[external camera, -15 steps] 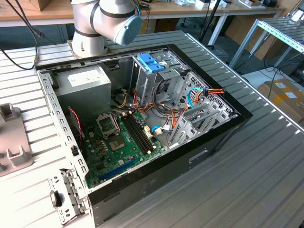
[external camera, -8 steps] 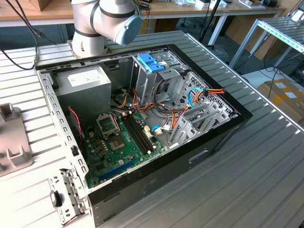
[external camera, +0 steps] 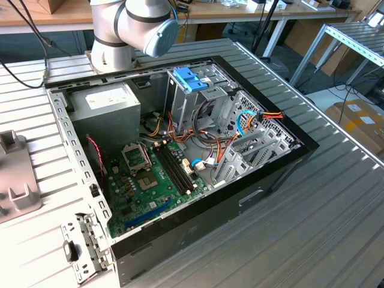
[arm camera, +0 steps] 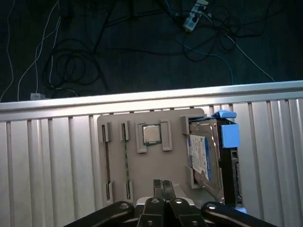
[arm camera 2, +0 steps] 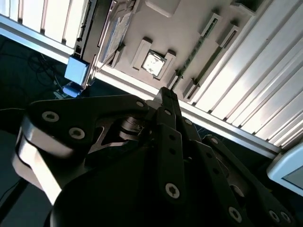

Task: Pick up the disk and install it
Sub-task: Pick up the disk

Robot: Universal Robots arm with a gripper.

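Observation:
The disk stands on edge in the grey holder plate, its label side facing sideways, with blue rails and a blue tab at the end towards the table edge. My gripper hovers above the plate, shut with nothing between its fingers, and stands beside the disk, over the plate's middle. In the second wrist view the shut gripper points at the plate, and the disk shows edge-on with its blue tab. The open computer case lies on the table in the exterior view.
A processor chip and memory sticks sit in the plate's other slots. The slatted table ends just past the plate; the floor beyond holds cables. A pale blue bracket and a grey power supply sit inside the case.

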